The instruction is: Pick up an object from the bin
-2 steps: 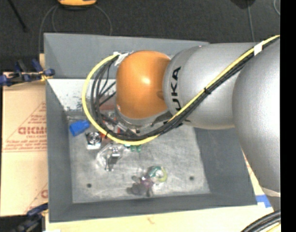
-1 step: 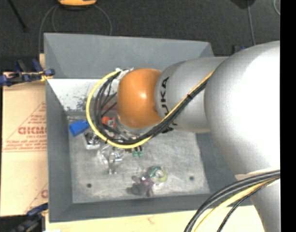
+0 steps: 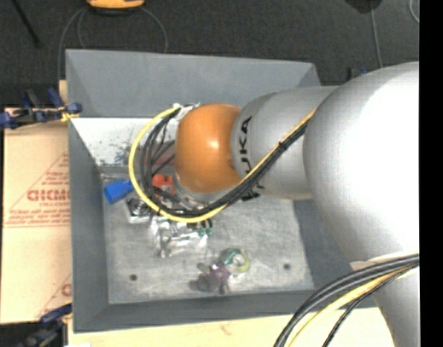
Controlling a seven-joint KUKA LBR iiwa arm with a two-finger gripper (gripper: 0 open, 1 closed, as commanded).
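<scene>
Grey bin (image 3: 87, 215): blue block (image 3: 117, 191), purple tangle (image 3: 210, 279).

One camera hangs above the bin (image 3: 207, 78), tilted down and a little from one side. It sits fairly close, and the arm (image 3: 351, 143) looms large at frame right.

Bin (image 3: 207, 85): grey metal, matt, floor scuffed.
Arm (image 3: 366, 143): smooth silver shell, light sheen.
Orange cover (image 3: 207, 147): smooth, glossy.
Blue piece (image 3: 118, 191): looks like plastic.
</scene>
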